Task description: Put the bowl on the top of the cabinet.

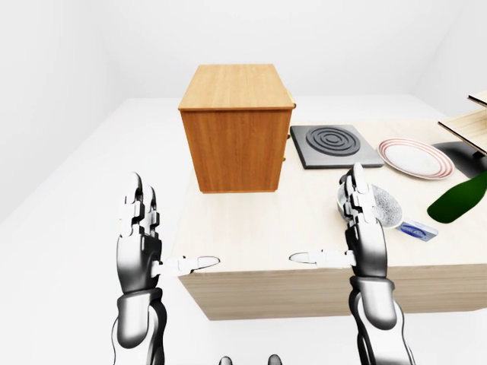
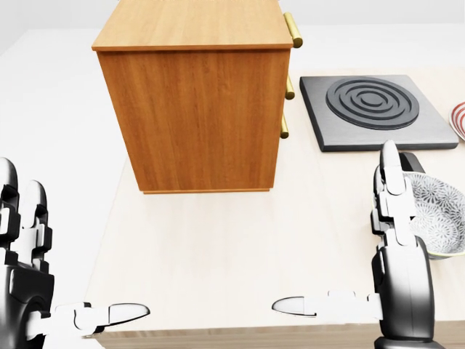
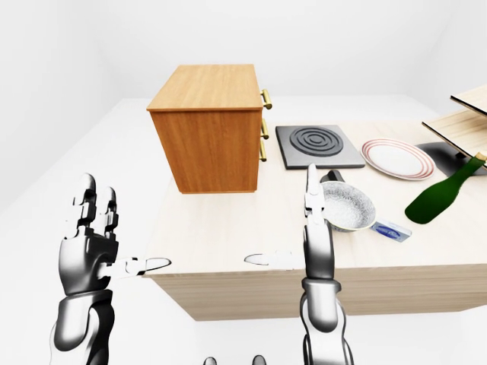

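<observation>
The grey patterned bowl (image 3: 348, 207) sits upright on the light wooden table (image 1: 251, 220), right of the middle. The wooden cabinet (image 1: 236, 144) stands at the table's upper left, its flat top (image 1: 236, 86) bare and brass drawer handles (image 2: 290, 29) on its right side. My right hand (image 1: 327, 224) is open, fingers up, just left of the bowl and partly covering it in the left-eye view; whether it touches the bowl I cannot tell. My left hand (image 1: 167, 232) is open and empty, off the table's left edge.
A black hob plate (image 1: 333, 144) lies right of the cabinet. A red-rimmed plate (image 1: 415, 157), a green bottle (image 1: 460, 199) and a small blue-and-white object (image 1: 417, 230) lie further right. Wooden shelves (image 1: 472, 122) stand at the far right. The table's near edge (image 1: 304, 293) is below my hands.
</observation>
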You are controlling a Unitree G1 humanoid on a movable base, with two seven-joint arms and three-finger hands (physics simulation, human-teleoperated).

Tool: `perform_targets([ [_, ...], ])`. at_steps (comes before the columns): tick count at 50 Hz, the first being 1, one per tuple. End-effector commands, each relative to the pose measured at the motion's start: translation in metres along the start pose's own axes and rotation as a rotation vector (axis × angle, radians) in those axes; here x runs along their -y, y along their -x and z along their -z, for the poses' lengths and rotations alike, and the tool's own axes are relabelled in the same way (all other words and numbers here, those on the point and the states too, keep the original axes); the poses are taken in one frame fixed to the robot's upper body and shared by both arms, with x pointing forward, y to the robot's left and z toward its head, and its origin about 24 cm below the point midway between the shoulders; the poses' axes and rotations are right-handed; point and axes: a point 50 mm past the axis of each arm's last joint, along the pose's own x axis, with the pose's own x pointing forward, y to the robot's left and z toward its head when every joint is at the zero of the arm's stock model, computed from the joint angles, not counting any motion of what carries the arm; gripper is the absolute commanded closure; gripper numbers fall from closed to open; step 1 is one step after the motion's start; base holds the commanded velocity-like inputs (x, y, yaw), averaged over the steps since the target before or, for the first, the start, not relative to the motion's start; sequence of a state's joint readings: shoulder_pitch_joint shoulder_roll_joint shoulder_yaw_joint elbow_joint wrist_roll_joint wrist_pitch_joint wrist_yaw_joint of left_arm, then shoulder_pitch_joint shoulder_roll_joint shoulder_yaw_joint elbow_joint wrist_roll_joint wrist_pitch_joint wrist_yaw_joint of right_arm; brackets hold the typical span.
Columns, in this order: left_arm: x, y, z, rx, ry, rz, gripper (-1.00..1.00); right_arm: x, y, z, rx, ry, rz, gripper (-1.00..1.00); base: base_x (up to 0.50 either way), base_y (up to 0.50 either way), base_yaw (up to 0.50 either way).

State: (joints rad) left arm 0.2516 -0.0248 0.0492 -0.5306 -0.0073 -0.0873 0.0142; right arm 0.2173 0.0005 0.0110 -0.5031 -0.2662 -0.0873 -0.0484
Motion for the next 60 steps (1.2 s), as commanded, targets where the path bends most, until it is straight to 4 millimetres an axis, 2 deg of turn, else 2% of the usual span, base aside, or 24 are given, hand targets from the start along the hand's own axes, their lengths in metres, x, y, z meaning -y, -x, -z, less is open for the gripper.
perform_targets([
  [1,-0.0002,-0.001,-0.0002,0.003,-0.002,-0.004,-1.0,0.0004,-0.001,0.0003,0.001,-0.001,0.001,-1.0,0.21,0.05,0.0],
  [6,-0.0005,-0.0006,-0.0044,0.019,0.0,-0.005,-1.0,0.0003,-0.0011,-0.0003,0.004,-0.001,0.001,-1.0,0.23,0.07,0.0],
  [40,0.0013,0.0004,0.002,-0.009,-0.003,0.009,-1.0,-0.001,-0.0003,0.0015,-0.006,-0.006,-0.008,-1.0,0.23,0.1,0.0],
  [60,0.0011,0.0004,0.0005,-0.003,-0.002,0.012,-1.0,-0.0027,-0.0008,0.0033,-0.012,-0.016,-0.02,-1.0,0.06,0.0,0.0],
])
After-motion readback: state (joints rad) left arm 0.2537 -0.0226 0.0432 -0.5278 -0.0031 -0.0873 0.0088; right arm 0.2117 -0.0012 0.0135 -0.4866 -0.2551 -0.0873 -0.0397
